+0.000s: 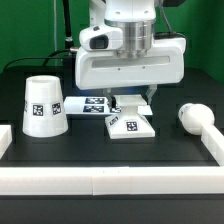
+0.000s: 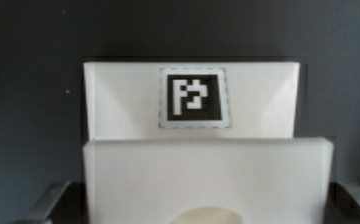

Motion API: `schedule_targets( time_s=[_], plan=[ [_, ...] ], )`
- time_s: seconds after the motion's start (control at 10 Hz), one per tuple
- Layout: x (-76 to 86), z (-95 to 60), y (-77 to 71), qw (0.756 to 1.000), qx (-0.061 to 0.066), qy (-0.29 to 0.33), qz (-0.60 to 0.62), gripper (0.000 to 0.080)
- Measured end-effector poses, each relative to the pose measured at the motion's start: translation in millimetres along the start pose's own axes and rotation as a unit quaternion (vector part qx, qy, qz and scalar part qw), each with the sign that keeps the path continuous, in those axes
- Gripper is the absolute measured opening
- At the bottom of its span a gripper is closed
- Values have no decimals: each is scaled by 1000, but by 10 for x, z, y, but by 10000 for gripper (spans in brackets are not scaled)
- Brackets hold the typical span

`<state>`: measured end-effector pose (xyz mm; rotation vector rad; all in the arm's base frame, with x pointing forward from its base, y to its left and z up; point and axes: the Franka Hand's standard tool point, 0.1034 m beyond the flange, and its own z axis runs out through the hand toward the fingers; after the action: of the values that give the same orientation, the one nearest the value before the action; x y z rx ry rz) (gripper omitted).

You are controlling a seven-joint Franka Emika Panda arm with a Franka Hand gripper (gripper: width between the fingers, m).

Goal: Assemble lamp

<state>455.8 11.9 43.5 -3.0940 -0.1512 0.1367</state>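
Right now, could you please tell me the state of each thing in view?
Shade: standing on its wide end, untouched.
Bulb: lying on its side, untouched.
Base: flat on the table.
Hand: low at the base; closed on its top.

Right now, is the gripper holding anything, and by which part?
Yes, the lamp base, by its top. The gripper is down at the top of the lamp base, and it has closed on it.
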Motion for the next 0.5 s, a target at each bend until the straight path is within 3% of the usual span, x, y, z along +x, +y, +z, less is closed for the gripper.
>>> schedule_targets(
  time_s=[0.3,0.5],
  plan=[
    [248,-22,-37,1000,0,13,-5,532],
    [536,-50,-129,1000,2,28,-12,532]
  ],
)
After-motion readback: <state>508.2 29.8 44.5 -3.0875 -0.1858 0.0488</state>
